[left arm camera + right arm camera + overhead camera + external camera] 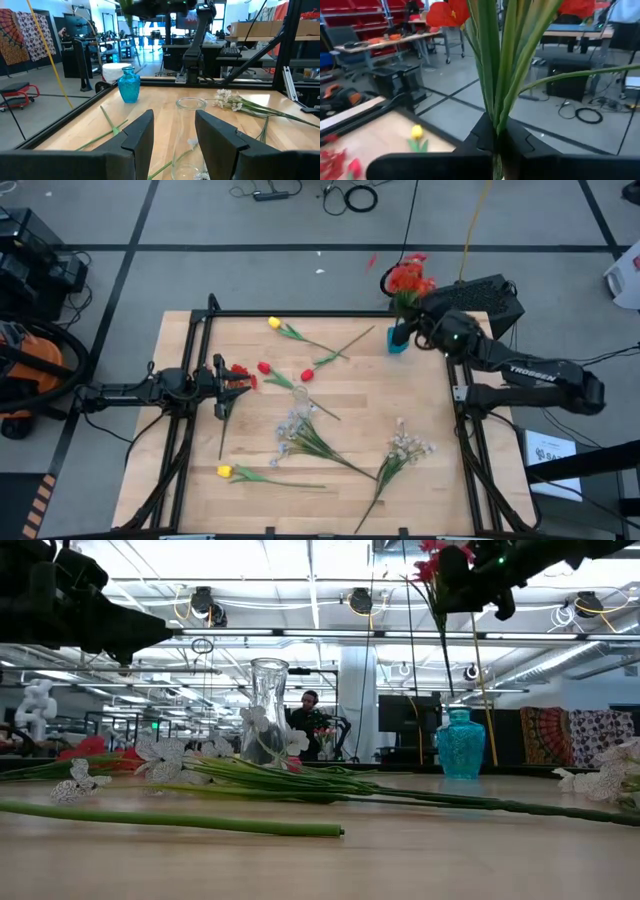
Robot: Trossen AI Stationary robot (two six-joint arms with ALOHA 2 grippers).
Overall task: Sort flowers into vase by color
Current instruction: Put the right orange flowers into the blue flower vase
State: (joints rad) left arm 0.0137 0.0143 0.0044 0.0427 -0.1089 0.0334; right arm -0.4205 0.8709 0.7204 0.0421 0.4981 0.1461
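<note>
Two fingers of the right gripper (496, 137) pinch light, floppy red flowers (408, 280) mid-stalk above the teal vase (398, 340); left gripper (173, 131) waits, fingers parted.

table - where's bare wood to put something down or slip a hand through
Free patches on the table: the near-left corner below the yellow tulip, and the right strip between the teal vase and the right white spray. Crowded: the middle, around the glass vase, red buds and left white spray.
</note>
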